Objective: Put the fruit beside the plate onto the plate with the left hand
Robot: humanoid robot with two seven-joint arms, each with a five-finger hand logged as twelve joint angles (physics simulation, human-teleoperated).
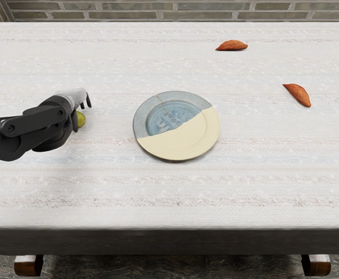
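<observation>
A small yellow-green fruit (81,120) lies on the table left of the plate (201,136), and only its right side shows. My left hand (81,106) comes in from the left edge on a dark arm and sits right over the fruit, hiding most of it. From this angle I cannot make out whether the hand grips the fruit or only hovers at it. The round plate is blue-grey on its far half and cream on its near half, with nothing on it. A hand's width of bare table separates fruit and plate. My right arm is out of view.
Two orange-brown, pointed vegetables lie far off: one (231,45) at the back of the table and one (298,95) to the right of the plate. A brick wall runs behind the table. The table's front edge (169,229) is near the bottom.
</observation>
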